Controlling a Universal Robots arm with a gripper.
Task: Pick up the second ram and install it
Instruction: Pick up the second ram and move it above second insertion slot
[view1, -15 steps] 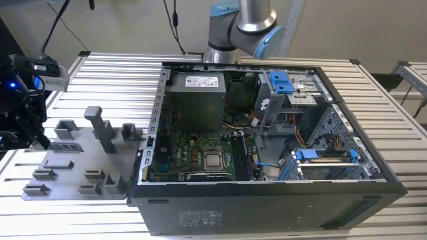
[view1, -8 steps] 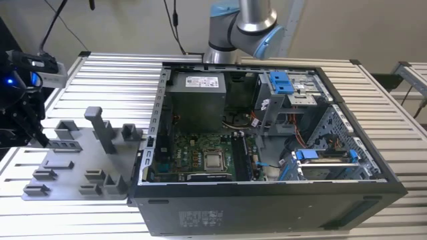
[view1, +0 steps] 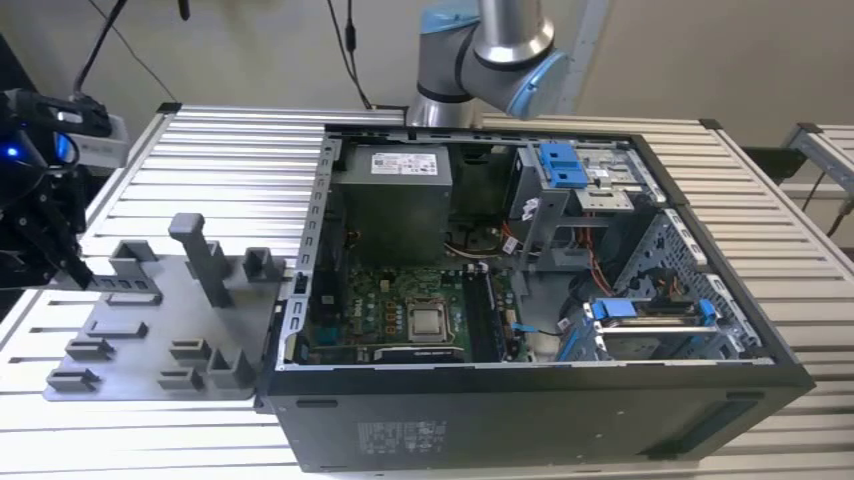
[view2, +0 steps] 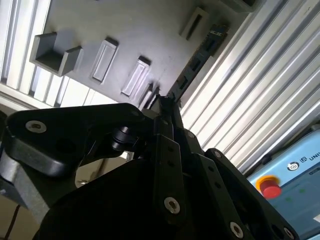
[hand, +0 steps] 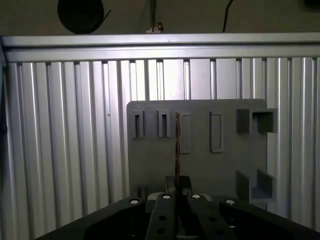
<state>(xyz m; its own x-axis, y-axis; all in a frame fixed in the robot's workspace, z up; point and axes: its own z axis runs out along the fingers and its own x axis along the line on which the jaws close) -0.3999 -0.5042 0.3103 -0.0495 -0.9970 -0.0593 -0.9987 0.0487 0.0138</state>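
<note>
In both wrist views my gripper (hand: 177, 184) (view2: 161, 106) is shut on a ram stick (hand: 177, 145) (view2: 198, 59), a thin dark board seen edge-on that sticks out past the fingertips. The stick hangs above the grey slotted holder plate (hand: 150, 165) (view2: 125, 30). The exterior view shows the gripper (view1: 56, 258) as a black assembly at the far left, beside the holder plate (view1: 140, 345) and well away from the open computer case (view1: 534, 420). The motherboard (view1: 394, 305) lies inside the case, with long slots (view1: 483, 310) along its right side in the exterior view.
The case stands on a ribbed aluminium table (view1: 240, 140). Grey posts (view1: 200, 255) rise from the holder plate. Inside the case are a power supply (view1: 394, 195), blue drive brackets (view1: 561, 165) and loose cables (view1: 487, 240). The arm's base (view1: 461, 75) stands behind the case.
</note>
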